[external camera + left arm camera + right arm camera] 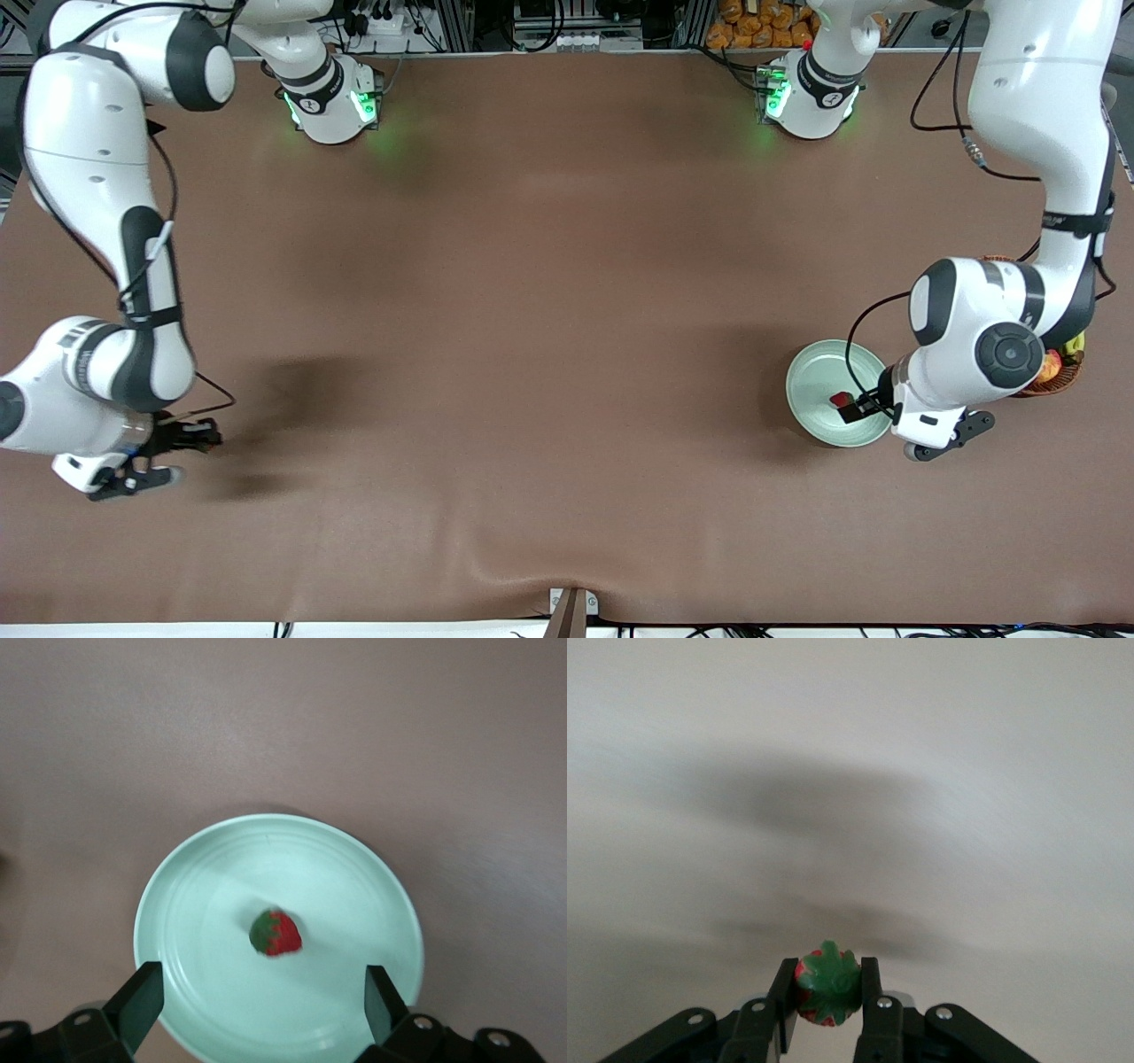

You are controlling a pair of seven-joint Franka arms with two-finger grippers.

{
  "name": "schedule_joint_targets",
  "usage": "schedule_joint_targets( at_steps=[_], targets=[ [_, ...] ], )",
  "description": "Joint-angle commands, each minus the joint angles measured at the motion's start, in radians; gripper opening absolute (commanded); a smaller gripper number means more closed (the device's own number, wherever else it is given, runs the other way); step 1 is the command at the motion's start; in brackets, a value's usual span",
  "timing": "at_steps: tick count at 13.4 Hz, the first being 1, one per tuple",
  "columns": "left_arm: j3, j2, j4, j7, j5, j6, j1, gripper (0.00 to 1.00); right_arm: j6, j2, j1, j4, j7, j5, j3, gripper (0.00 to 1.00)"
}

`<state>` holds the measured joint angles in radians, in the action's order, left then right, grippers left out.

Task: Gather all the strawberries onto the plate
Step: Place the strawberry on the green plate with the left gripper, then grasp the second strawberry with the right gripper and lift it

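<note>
Mint-green plate (pixel 190 895) is taking one strawberry (pixel 275 934) beneath the wide-open, empty left gripper (pixel 266 997), while the right gripper (pixel 826 992), well apart toward the right arm's end, is pinching another strawberry (pixel 827 983) that wants carrying level over the plate before release.

The scene is filled almost wholly by a wide counter (pixel 549 354) covered in a matte brown sheet, on which a shallow wrinkle is seen near the edge closest to the front camera. A small bracket (pixel 571 607) is fixed at the middle of that edge. Soft dark shadows are cast on the brown surface toward both ends, and two green glows are thrown on it along the edge farthest from the front camera. Past that edge, a metal frame (pixel 496 22) hung with black cables is seen, and a heap of orange-brown objects (pixel 762 27) is stacked there. The lighting is even and diffuse.
</note>
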<state>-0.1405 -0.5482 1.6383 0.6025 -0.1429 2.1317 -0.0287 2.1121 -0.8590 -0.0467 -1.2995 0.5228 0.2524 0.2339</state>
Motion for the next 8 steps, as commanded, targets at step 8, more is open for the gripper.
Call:
schedule_joint_targets(
  at_steps=[8],
  targets=[
    [-0.050,0.266,-0.076,-0.194,0.003,-0.297,-0.008,1.00,0.011,0.035,-0.237,0.026,0.017,0.008,-0.210,0.00]
  ],
)
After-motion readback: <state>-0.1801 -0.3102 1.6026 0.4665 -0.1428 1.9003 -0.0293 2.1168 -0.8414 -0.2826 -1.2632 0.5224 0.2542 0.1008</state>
